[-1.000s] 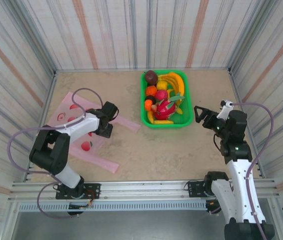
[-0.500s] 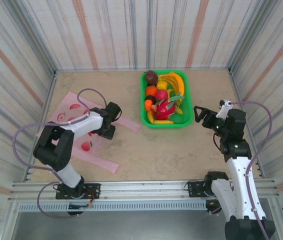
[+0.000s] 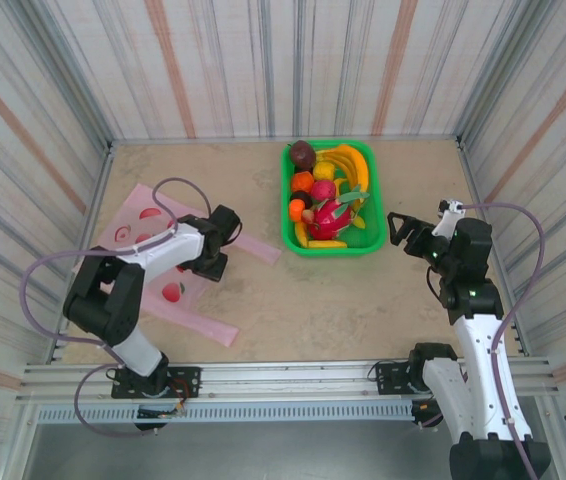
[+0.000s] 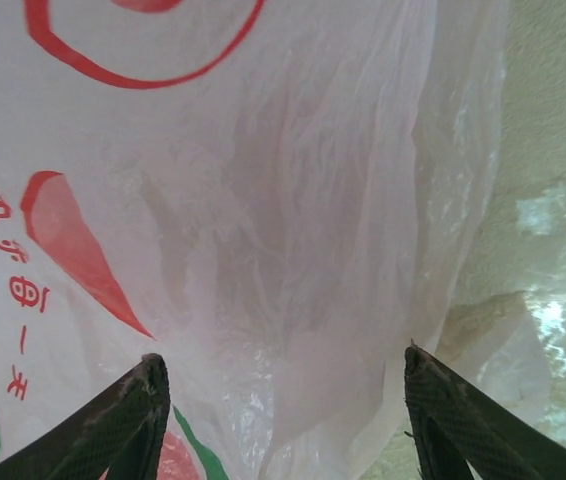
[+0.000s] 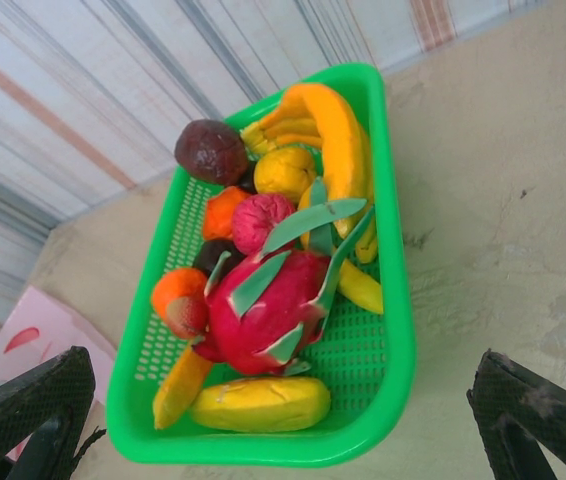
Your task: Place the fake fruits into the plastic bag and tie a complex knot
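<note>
Left jaws parted astride the plastic bag [image 4: 263,200] — right jaws wide, facing the fake fruits [image 5: 263,300].

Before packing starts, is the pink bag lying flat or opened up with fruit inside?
Flat, with no fruit inside. The plastic bag lies spread on the table; the fake fruits sit in the green basket.

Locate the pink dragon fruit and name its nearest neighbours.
In the top view the dragon fruit lies in the green basket at the far middle of the table, just behind a yellow fruit at the basket's near end.
</note>
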Robot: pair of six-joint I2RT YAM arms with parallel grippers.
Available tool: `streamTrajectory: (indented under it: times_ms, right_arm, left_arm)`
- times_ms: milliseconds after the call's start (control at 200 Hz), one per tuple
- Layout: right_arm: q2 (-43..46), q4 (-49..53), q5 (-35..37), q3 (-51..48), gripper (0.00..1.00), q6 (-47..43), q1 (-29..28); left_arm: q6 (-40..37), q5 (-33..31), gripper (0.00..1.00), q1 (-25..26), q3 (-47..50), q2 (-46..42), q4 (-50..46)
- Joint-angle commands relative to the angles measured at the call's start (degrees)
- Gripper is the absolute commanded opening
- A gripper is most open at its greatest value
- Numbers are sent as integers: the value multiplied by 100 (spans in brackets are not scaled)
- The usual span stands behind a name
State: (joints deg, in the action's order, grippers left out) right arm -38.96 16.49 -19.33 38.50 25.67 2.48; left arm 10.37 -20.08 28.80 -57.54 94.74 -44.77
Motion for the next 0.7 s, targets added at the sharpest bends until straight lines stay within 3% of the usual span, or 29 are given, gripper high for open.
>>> streamTrajectory:
  times_ms: [0,225,496,691]
  right_arm:
    - [90,93,79,135,99,-193,-57]
    - [73,101,83,122,99,-234,-60]
    - [49,65,44,65,99,-226,-73]
    - [95,0,-143,61,99,-142,-155]
  left_arm:
    - [10,-176,61,21,-158,248,-86]
    - [60,-481,47,21,-311,499,-214]
    - [-26,-668,0,25,-309,-78,-134]
    - [-40,-517,0,-92,-676,-1229,-754]
